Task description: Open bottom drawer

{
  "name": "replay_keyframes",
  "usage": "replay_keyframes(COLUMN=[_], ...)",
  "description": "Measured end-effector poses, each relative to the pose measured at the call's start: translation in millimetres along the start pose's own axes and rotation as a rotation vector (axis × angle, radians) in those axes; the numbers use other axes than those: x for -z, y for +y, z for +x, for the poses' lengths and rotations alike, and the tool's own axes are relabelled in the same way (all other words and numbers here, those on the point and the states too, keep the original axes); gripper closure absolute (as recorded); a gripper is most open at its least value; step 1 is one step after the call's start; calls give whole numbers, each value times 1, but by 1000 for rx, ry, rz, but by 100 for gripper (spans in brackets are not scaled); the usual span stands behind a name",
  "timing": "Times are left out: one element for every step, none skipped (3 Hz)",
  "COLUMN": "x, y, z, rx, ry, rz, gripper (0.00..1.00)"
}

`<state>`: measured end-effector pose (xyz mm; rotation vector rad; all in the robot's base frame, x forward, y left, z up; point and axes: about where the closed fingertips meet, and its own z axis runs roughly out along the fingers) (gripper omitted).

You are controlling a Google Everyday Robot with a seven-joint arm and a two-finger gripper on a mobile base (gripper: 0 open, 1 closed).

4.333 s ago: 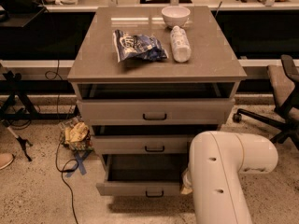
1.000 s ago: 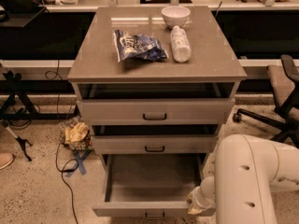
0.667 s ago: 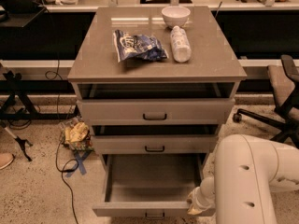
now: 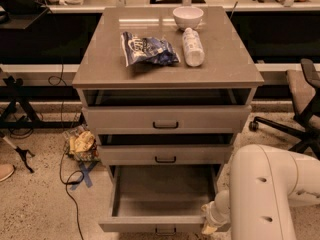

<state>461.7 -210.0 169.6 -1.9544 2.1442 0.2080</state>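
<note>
Gripper [image 4: 209, 223], pale, is spotted at the right front corner of the pulled-out grey-taupe bottom drawer [image 4: 160, 196]; its grip cannot be told.

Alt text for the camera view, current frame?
The bottom drawer of a three-drawer grey cabinet stands wide open, with the robot's gripper at its front corner, image right, below a bulky white arm. On top lie a snack bag, a white bottle on its side and a white bowl.
</note>
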Motion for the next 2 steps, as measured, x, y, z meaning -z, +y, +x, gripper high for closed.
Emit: replay_keyframes(x=[24, 68], y=[-7, -13], z=[-3, -11], rx=[33, 72], ry=[-24, -66], rz=[37, 110], gripper=[0, 0])
